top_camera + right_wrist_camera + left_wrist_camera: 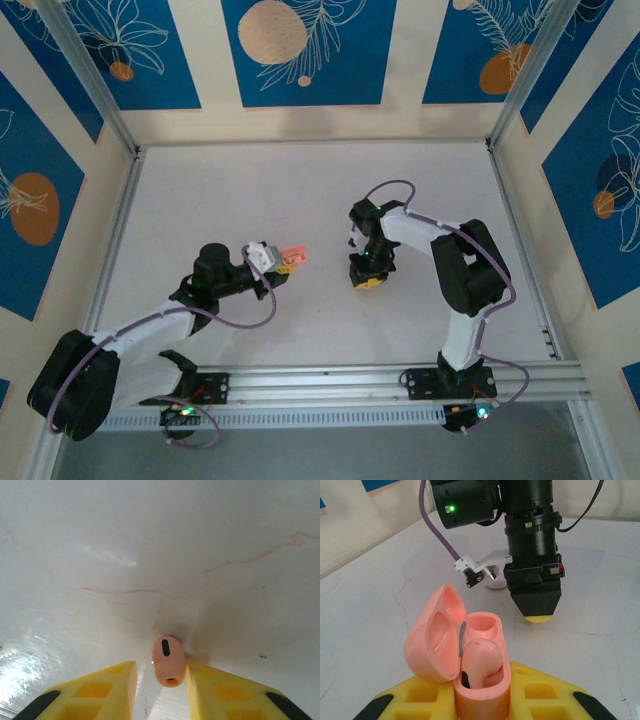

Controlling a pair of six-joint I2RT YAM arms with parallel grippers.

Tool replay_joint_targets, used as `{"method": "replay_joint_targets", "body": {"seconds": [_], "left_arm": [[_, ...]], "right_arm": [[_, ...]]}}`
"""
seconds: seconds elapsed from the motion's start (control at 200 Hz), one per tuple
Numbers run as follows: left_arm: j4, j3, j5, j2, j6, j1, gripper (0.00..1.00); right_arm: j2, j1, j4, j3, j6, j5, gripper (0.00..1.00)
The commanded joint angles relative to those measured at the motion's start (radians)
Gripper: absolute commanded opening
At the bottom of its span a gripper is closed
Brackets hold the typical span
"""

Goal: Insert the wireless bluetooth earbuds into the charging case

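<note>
My left gripper (pixel 283 262) is shut on the salmon-pink charging case (pixel 294 256), holding it well above the table. In the left wrist view the case (pixel 482 682) stands upright between my yellow fingers (pixel 547 695), its lid (pixel 436 640) swung open to the left. One pink earbud (pixel 482 657) sits in the near socket; the far socket (pixel 483 624) is empty. My right gripper (pixel 369 280) points down at the table, open, and straddles the second earbud (pixel 169 661). That earbud lies on the table against the right finger (pixel 220 685), with a gap to the left finger (pixel 107 685).
The right arm's gripper (pixel 536 614) hangs close beyond the case in the left wrist view, and a small white round object (pixel 496 583) lies on the table behind it. Metal frame rails (pixel 120 215) border the white table on all sides.
</note>
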Motion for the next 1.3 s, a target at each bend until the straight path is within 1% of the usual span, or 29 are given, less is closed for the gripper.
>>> {"method": "replay_joint_targets", "body": {"seconds": [0.0, 0.175, 0.405, 0.635, 0.92, 0.98, 1.04, 1.13, 1.19, 1.295], "left_arm": [[-0.005, -0.009, 0.010, -0.009, 0.010, -0.014, 0.22], [-0.005, -0.007, 0.012, -0.007, 0.010, -0.014, 0.22], [-0.009, -0.009, 0.012, -0.009, 0.010, -0.014, 0.22], [-0.010, -0.009, 0.013, -0.008, 0.012, -0.013, 0.22], [-0.007, -0.010, 0.017, -0.006, 0.011, -0.014, 0.22], [-0.004, -0.010, 0.018, -0.007, 0.009, -0.014, 0.22], [-0.005, -0.010, 0.019, -0.008, 0.008, -0.014, 0.22], [-0.006, -0.010, 0.019, -0.011, 0.009, -0.016, 0.22], [-0.007, -0.010, 0.018, -0.014, 0.011, -0.016, 0.22], [-0.010, -0.010, 0.016, -0.017, 0.012, -0.015, 0.22]], "right_arm": [[-0.013, 0.026, -0.036, 0.032, 0.017, 0.015, 0.35], [-0.017, 0.042, -0.036, 0.041, 0.026, 0.000, 0.34], [-0.020, 0.062, -0.066, 0.048, 0.039, -0.022, 0.29], [-0.021, 0.079, -0.080, 0.013, 0.059, -0.051, 0.25], [-0.056, 0.112, -0.106, 0.013, 0.073, -0.075, 0.25], [-0.071, 0.113, -0.104, 0.016, 0.078, -0.074, 0.27], [-0.086, 0.103, -0.099, 0.019, 0.080, -0.073, 0.35], [-0.106, 0.078, -0.092, 0.028, 0.071, -0.063, 0.42], [-0.108, 0.059, -0.085, 0.033, 0.058, -0.055, 0.44], [-0.093, 0.030, -0.064, 0.036, 0.028, -0.054, 0.45]]}}
